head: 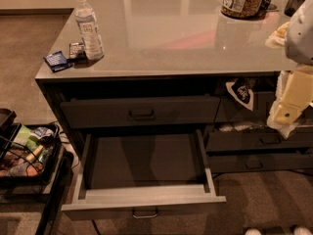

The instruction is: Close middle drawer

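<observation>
The pincer (284, 115) hangs up and to the right of the middle drawer (142, 205), clear of its front corner, in front of the narrower drawers (259, 142) beside it. Whether it is spread or pressed together cannot be told. The fronts of the narrower drawers lie between it and the drawer's right edge, with free room there. On the drawer's left a wire rack (24, 153) of packets stands near the front corner.

The arm (298, 89) comes down from the upper right, a cream block under a white shell, tilted slightly toward the drawer.

The middle drawer is pulled far out, showing pale grey side walls, a dark floor and a grey front with a small metal pull (145, 213) at centre. Above it the upper drawer (142, 112) sits closed. Higher again, the glossy grey tabletop (171, 38) carries a clear water bottle (89, 26) near its left edge.
</observation>
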Controlling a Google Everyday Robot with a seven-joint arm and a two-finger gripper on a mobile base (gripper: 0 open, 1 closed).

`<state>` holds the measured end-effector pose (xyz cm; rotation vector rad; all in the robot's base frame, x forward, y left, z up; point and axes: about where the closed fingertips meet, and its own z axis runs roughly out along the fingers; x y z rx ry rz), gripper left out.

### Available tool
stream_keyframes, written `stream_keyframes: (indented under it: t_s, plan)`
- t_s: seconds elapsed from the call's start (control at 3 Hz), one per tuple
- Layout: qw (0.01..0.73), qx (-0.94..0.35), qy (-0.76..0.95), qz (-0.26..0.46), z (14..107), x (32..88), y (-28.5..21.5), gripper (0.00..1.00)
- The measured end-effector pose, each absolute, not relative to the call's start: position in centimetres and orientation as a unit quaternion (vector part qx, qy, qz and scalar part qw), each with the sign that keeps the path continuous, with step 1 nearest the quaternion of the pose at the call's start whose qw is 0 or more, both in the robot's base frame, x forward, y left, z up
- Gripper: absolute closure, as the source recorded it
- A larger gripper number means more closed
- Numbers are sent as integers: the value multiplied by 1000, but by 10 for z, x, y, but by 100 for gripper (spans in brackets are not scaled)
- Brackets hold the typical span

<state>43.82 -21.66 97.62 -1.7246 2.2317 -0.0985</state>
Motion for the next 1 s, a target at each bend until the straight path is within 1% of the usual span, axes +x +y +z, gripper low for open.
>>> stream_keyframes:
  t_s: [0.33, 0.67, 1.0]
  plan:
    - [159, -603, 781, -34, 976, 438, -217, 0]
    - [194, -602, 773, -41, 978, 429, -216, 0]
    - [251, -601, 758, -39, 963, 395, -221, 0]
